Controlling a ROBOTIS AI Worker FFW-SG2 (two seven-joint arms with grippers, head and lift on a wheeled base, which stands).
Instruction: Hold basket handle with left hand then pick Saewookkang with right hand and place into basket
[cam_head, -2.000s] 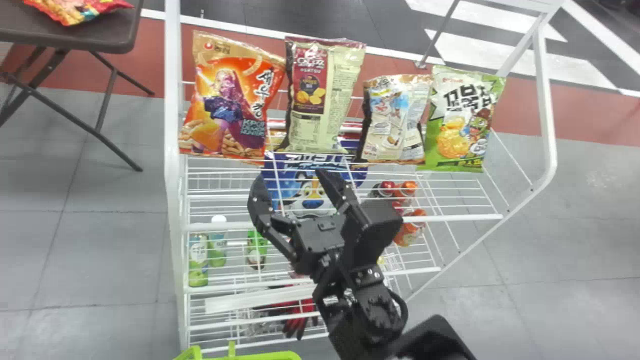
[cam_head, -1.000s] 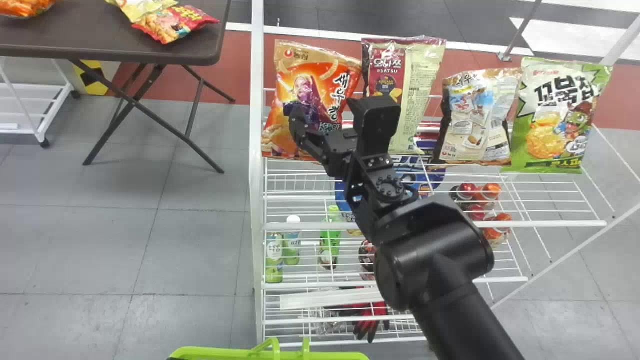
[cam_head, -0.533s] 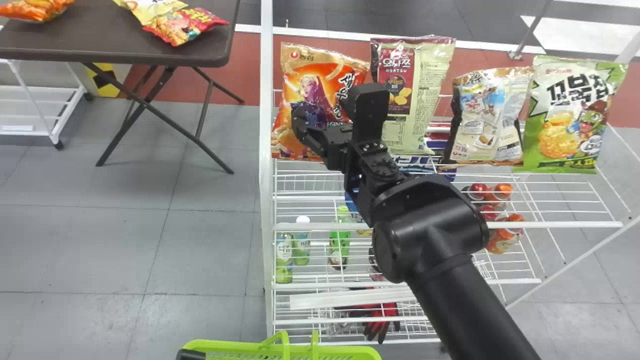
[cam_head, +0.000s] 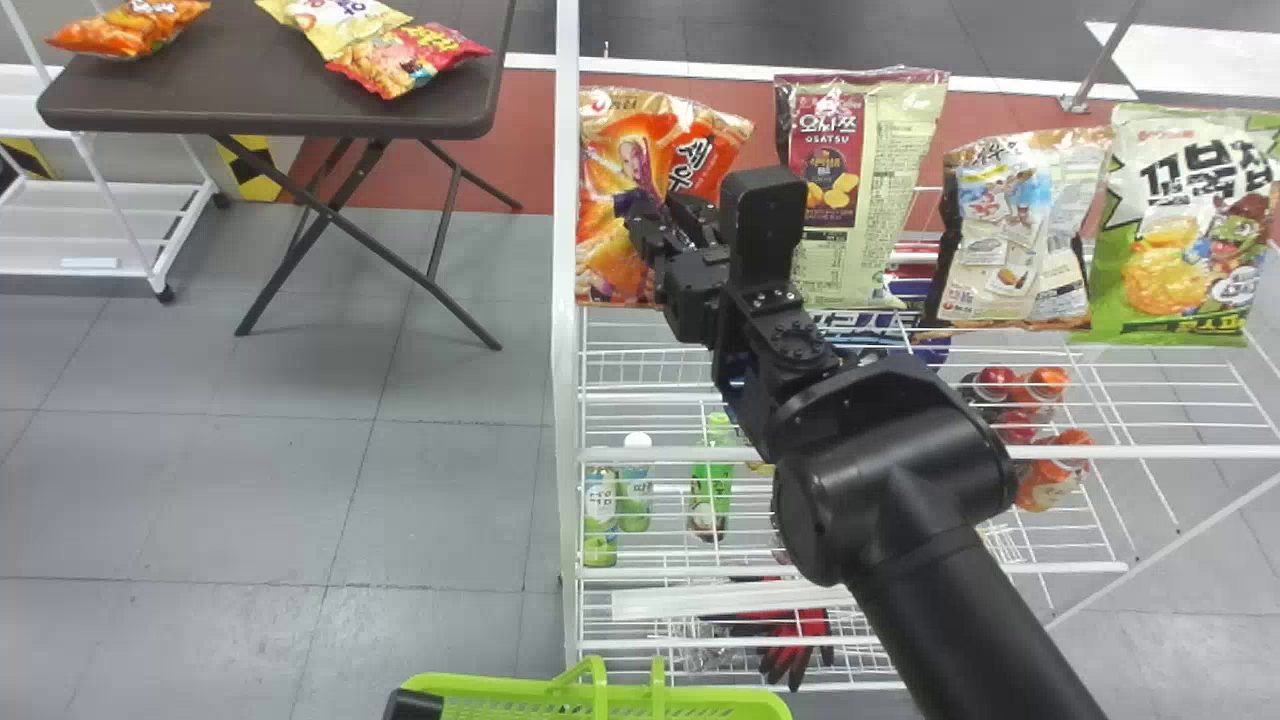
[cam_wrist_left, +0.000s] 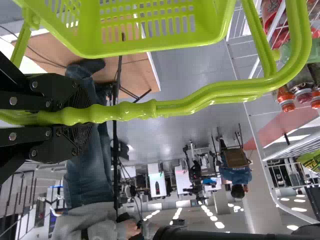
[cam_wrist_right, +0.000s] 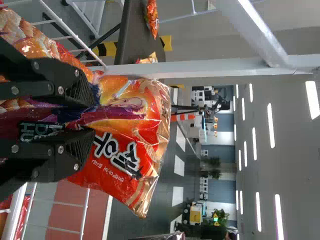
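In the head view my right gripper (cam_head: 658, 208) is at the Saewookkang bag (cam_head: 612, 250), the leftmost of the upright bags on the rack. Seen from the right wrist, the gripper (cam_wrist_right: 86, 120) is shut on the front of the orange-red Saewookkang (cam_wrist_right: 135, 107), whose film is creased between the two fingers. The green basket (cam_head: 520, 690) shows its rim at the head view's bottom edge. My left gripper (cam_wrist_left: 70, 117) is shut around the basket handle (cam_wrist_left: 185, 106), with the basket body (cam_wrist_left: 145, 47) beside it.
Close to the right arm stands an Osatsu bag (cam_head: 868, 180), then a beige bag (cam_head: 1020, 235) and a green bag (cam_head: 1180, 230). The rack's white post (cam_head: 566, 330) rises just left of the Saewookkang. A brown table (cam_head: 240, 105) with snacks is at left.
The right gripper has reached the Saewookkang and closed on it, creasing the bag. The rack, table and basket have shifted rightward in the head view.
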